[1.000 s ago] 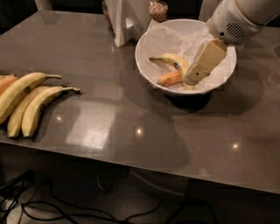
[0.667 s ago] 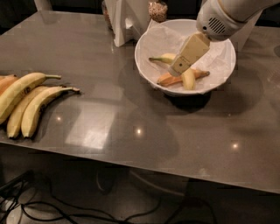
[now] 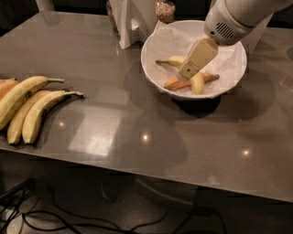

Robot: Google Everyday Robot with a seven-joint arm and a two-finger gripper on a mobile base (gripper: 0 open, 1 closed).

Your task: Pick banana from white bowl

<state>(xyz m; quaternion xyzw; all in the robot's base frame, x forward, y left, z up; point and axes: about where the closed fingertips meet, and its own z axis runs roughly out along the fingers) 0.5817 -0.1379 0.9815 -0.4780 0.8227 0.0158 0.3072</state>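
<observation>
- my gripper [image 3: 185, 73]: at the white bowl [image 3: 153, 73], open, overlapping the fruit in view. Whether it touches anything, I cannot tell.
- banana [image 3: 173, 60]: middle covered by my gripper. Only the stem end and the far tip show.
- orange-brown fruit [image 3: 209, 78]: partly under the banana and my gripper.
- my arm [image 3: 238, 18]: cut off by the top edge. It hides the bowl's far right rim.
- yellow bananas [image 3: 32, 107]: one runs off the left edge.
- orange thing [image 3: 3, 86]: mostly outside the left edge, so I cannot name it.
- jar [image 3: 165, 10]: top cut off, contents too small to tell.
- white object [image 3: 132, 23]: upper part cut off.
</observation>
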